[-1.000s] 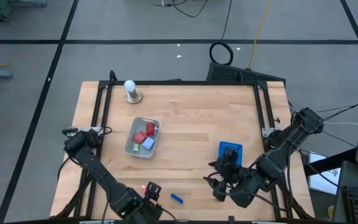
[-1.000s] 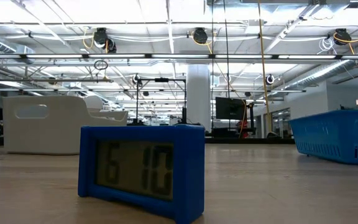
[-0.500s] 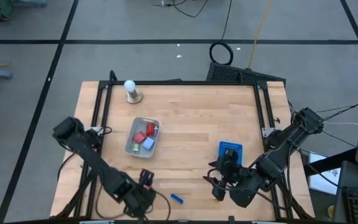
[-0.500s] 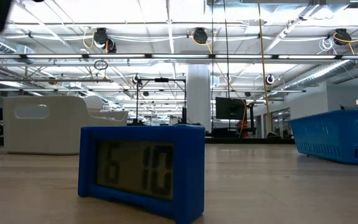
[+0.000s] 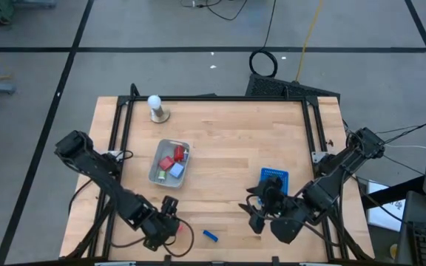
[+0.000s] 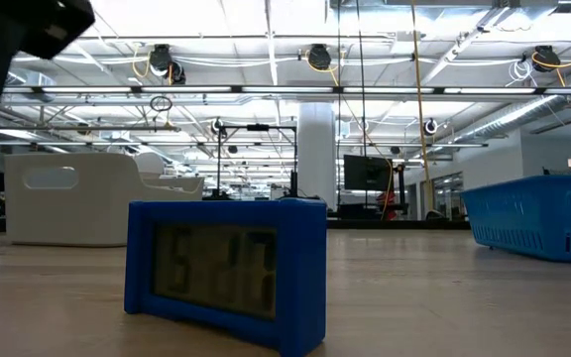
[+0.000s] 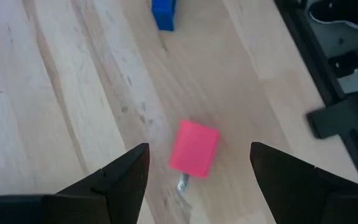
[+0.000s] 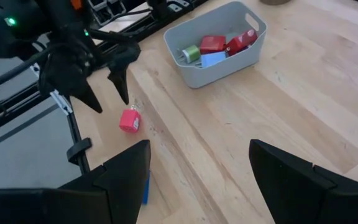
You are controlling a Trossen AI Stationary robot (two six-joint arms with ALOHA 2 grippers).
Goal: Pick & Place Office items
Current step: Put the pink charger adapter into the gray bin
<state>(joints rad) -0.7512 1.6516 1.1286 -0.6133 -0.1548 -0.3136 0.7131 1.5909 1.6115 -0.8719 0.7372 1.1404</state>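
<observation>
Left claw: fingers apart, empty, poised over the near-left edge of the surface
Pink item: lying on the wood between the left fingers, untouched
Blue item: upright on the wood, near the pink one
Right claw: fingers apart, empty, beside the blue tray
Grey tray: holds red, green and blue items
</observation>
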